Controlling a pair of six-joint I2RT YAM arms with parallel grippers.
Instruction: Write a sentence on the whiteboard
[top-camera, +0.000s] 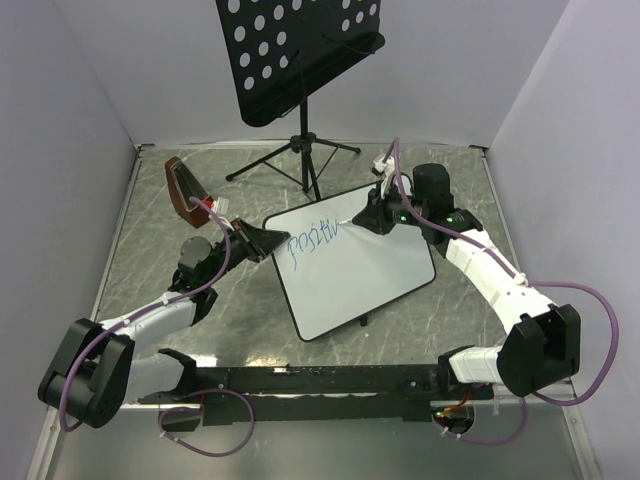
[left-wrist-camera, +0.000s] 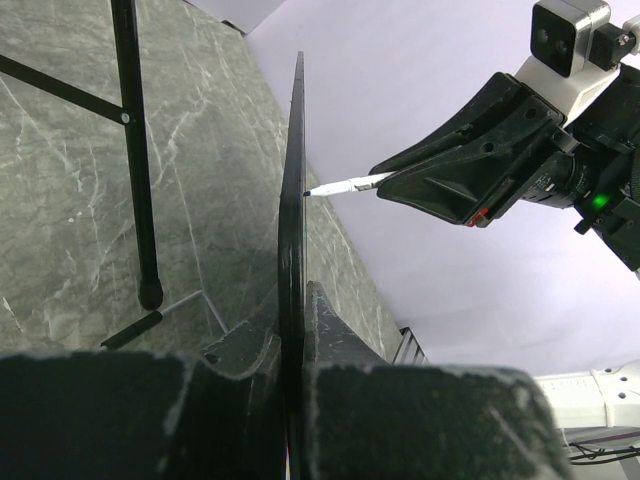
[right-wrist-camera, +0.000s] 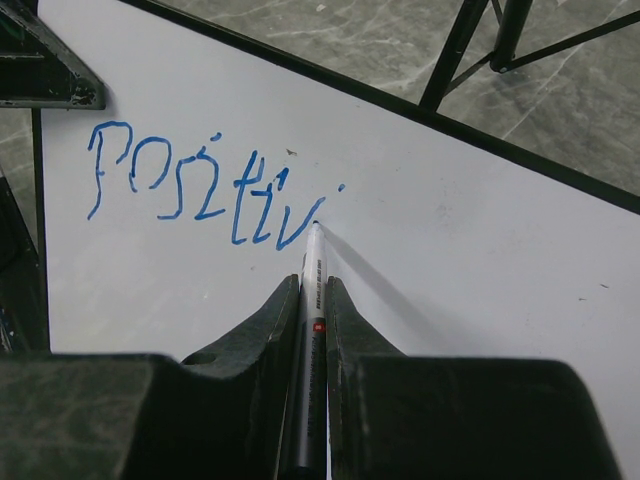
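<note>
Right gripper (right-wrist-camera: 312, 288) is closed on a marker (right-wrist-camera: 314, 255). The tip touches the whiteboard (right-wrist-camera: 480, 300) just ahead of its fingers, at the end of the blue sentence (right-wrist-camera: 200, 185), so far "Positiv". Left gripper (left-wrist-camera: 295, 310) is clamped tight on the board's edge. Under both lies a grey-green marbled table (top-camera: 140, 220). Beyond them a black perforated music stand (top-camera: 300, 50) stands before pale walls (top-camera: 60, 100).

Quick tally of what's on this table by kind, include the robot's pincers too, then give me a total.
Whiteboard: 1
Marker: 1
Music stand: 1
Reddish-brown object: 1
Pincers: 2 (left pincer, right pincer)
Total: 6
</note>
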